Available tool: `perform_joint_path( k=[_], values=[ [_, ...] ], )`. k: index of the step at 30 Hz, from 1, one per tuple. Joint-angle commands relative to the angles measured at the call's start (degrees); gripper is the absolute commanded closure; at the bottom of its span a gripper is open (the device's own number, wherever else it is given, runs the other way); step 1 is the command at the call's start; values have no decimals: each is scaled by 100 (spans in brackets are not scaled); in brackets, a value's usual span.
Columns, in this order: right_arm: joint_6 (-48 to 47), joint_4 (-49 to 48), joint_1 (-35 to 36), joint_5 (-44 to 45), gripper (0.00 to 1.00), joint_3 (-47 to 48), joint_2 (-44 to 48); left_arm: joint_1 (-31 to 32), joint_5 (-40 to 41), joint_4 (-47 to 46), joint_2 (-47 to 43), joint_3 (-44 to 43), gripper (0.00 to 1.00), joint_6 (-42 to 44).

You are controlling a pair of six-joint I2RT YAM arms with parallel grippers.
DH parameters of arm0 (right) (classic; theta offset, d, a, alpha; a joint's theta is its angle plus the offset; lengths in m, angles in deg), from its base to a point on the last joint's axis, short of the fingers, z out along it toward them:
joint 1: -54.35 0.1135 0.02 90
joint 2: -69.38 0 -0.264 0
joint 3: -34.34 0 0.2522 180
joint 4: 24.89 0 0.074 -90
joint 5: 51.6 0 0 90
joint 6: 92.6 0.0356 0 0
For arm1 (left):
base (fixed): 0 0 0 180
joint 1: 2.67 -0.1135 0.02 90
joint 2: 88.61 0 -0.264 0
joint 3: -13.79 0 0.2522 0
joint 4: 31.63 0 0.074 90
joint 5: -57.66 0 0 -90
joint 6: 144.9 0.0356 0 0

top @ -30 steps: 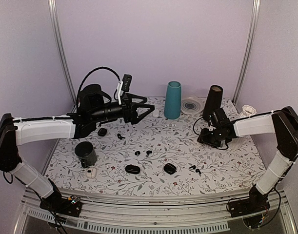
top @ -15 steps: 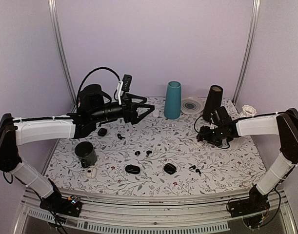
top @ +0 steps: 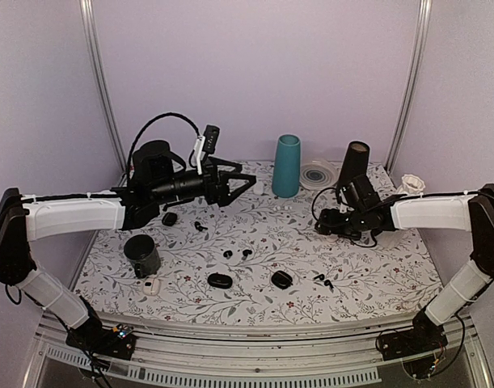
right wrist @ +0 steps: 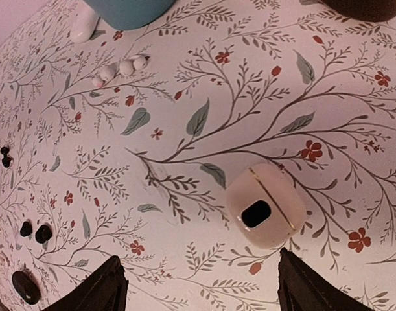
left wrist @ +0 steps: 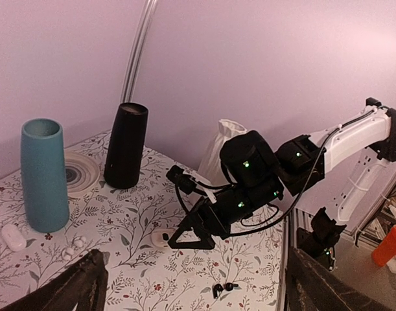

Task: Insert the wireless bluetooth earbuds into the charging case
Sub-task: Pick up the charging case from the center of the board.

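At mid-worktop (top: 263, 230) lies a loose pair of earbuds (top: 247, 253), with a black case (top: 281, 279) just nearer and to their right. Your left fingers (left wrist: 81, 285) hang spread wide and empty, high over the middle of the worktop, and your right fingers (right wrist: 104, 291) are spread a little narrower, also empty, low over a white case (right wrist: 266, 206) on the right. Expect the earbuds to be feather-light, hard and slick, apt to skid or flick out of a pinch, so close gently across the rounded body and leave the stem free for seating.
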State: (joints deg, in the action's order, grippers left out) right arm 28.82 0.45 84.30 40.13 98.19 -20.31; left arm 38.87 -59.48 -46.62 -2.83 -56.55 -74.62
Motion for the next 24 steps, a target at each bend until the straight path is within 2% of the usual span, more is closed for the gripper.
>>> perform_joint_path(
  k=[1, 14, 24],
  values=[
    [-185, -218, 314, -122, 20, 18, 305, -67, 188, 123, 76, -162, 4, 0],
    [-365, -817, 1480, -385, 19, -583, 532, -150, 570, 300, 150, -201, 4, -173],
    [-1090, -777, 2214, -404, 23, -594, 188, -217, 621, 300, 159, -161, 4, -293]
  ],
)
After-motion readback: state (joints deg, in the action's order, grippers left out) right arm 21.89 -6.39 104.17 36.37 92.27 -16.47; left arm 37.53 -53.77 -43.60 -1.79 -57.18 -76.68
